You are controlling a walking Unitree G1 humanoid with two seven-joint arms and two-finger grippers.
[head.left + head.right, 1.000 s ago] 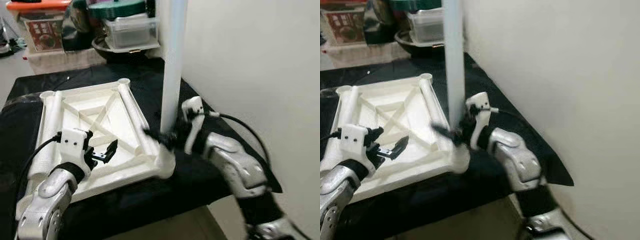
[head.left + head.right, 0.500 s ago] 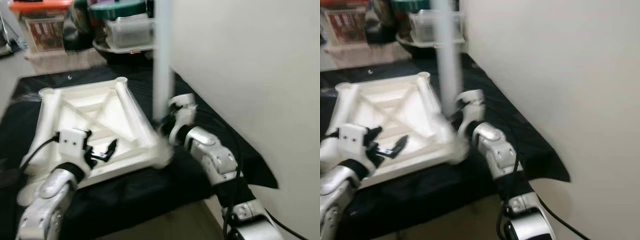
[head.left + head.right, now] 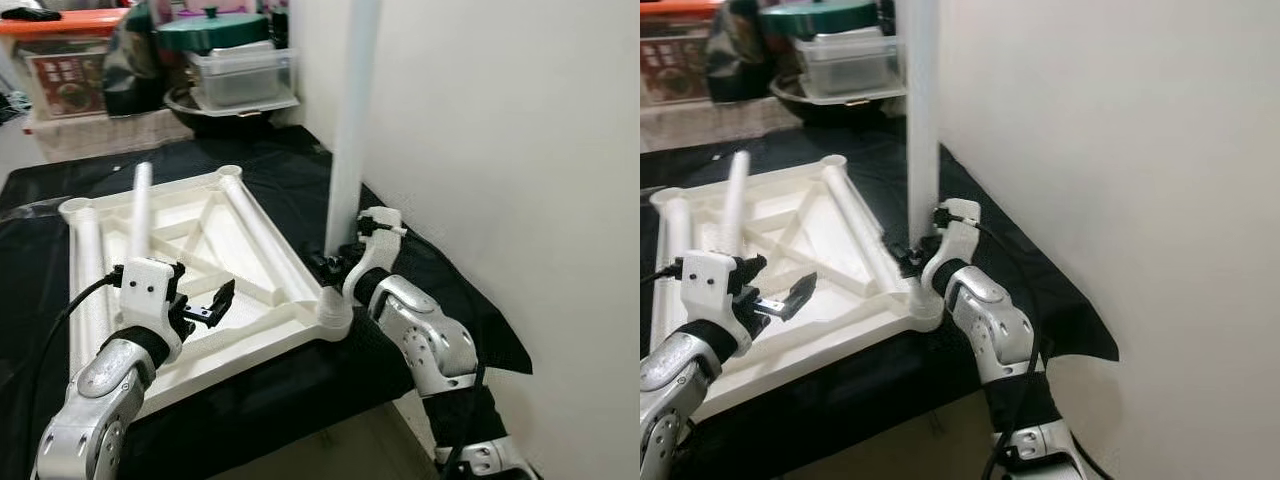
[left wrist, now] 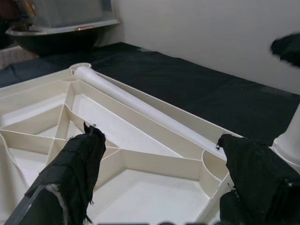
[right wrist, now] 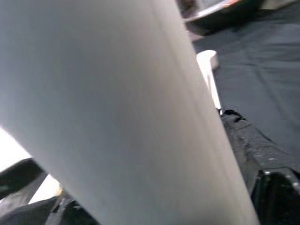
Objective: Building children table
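Note:
An upturned white tabletop (image 3: 245,325) lies on the black-covered table (image 3: 300,390). A white leg (image 3: 347,150) stands upright in its near right corner socket. My right gripper (image 3: 335,266) is shut on the base of this leg; in the right wrist view the leg (image 5: 117,108) sits between black fingers (image 5: 246,150). Another leg (image 4: 140,108) lies along the right rail, and one more (image 3: 138,215) leans up at the left side. My left gripper (image 3: 205,303) hovers open over the tabletop's front part, fingers (image 4: 75,164) spread and holding nothing.
A white wall (image 3: 500,150) runs close along the table's right side. Behind the table stand a black bowl (image 3: 215,108), clear plastic boxes (image 3: 240,75) and an orange-lidded bin (image 3: 70,60). The table's front edge (image 3: 260,440) is near me.
The camera has shifted. The tabletop has turned slightly and a loose leg on its left side now leans upward. My right gripper keeps hold of the upright leg; the left gripper stays open.

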